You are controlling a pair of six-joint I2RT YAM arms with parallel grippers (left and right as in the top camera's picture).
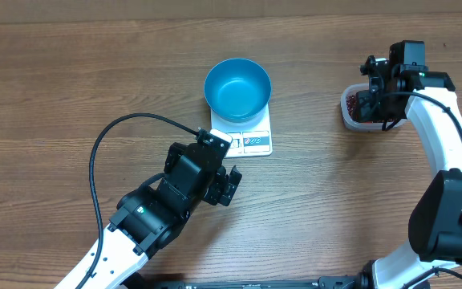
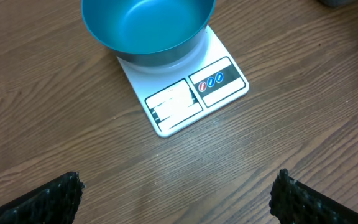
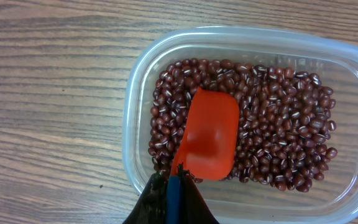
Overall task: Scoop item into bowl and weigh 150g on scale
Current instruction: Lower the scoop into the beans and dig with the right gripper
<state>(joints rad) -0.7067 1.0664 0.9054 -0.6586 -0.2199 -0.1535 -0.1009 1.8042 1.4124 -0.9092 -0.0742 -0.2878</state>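
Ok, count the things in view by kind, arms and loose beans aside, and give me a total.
Blue bowl: 1
White scale: 1
Clear tub: 1
Orange-red scoop: 1
Total: 4

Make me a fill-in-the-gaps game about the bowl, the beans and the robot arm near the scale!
1. The bowl standing on the scale is coloured ____.
2. The beans are all in the tub with the scoop, so the bowl is ____.
3. The left gripper hangs near the scale with its jaws ____.
Missing words: blue; empty; open.
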